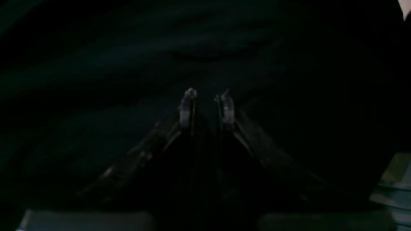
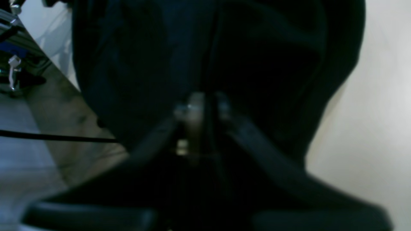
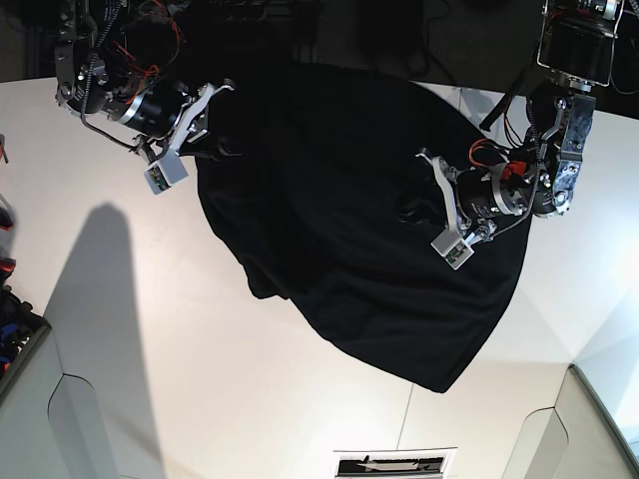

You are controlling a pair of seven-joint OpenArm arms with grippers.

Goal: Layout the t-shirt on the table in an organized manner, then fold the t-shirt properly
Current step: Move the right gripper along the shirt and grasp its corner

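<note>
The t-shirt [image 3: 339,200] lies plain black side up across the far half of the white table [image 3: 200,379], its hem rounded and rumpled toward the front. My left gripper [image 3: 417,212] hovers over the shirt's right part. In the left wrist view its fingertips [image 1: 188,106] stand narrowly apart over dark wrinkled t-shirt [image 1: 128,64]. My right gripper [image 3: 222,140] is at the shirt's far left edge. In the right wrist view the right gripper [image 2: 207,106] is blurred, and a ridge of t-shirt [image 2: 144,64] runs up from between its fingers.
A black cable [image 2: 48,137] crosses the left of the right wrist view, beyond the table's edge, with metal framing [image 2: 13,64] behind it. A label plate [image 3: 394,464] sits at the table's front edge. Clutter [image 3: 10,319] lines the left border.
</note>
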